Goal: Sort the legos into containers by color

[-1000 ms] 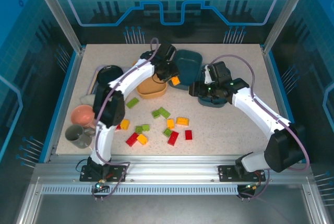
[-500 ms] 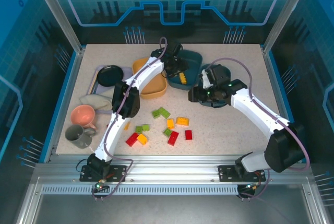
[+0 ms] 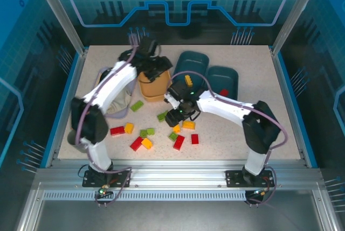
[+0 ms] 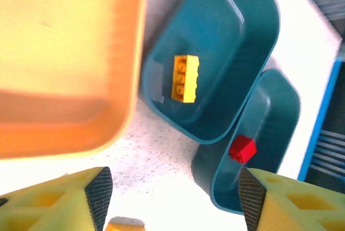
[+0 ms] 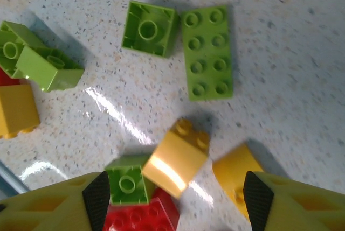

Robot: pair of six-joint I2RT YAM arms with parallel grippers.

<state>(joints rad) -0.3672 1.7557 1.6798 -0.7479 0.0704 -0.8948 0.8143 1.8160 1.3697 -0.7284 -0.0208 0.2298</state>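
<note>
Versus half a second back, we log the left arm [image 3: 116, 83] swung from the far dark teal plastic bin [image 3: 193, 63] to the yellow-orange plastic bin [image 3: 153, 86]. The right arm [image 3: 226, 104] went from the nearer dark teal bin [image 3: 222, 77] to the loose bricks [image 3: 178, 142]. Wrist views settle what the top view leaves unclear: left gripper [image 4: 172, 183] open, empty; right gripper [image 5: 175, 185] open over a tilted yellow plastic brick [image 5: 175, 162]. A yellow-orange studded brick [image 4: 185, 78] lies in the far teal bin, a small red plastic brick [image 4: 241, 149] in the nearer.

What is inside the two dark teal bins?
The teal bin beside the orange bin holds a single yellow brick. The other teal bin holds one red brick. The red brick can be seen from above, too.
</note>
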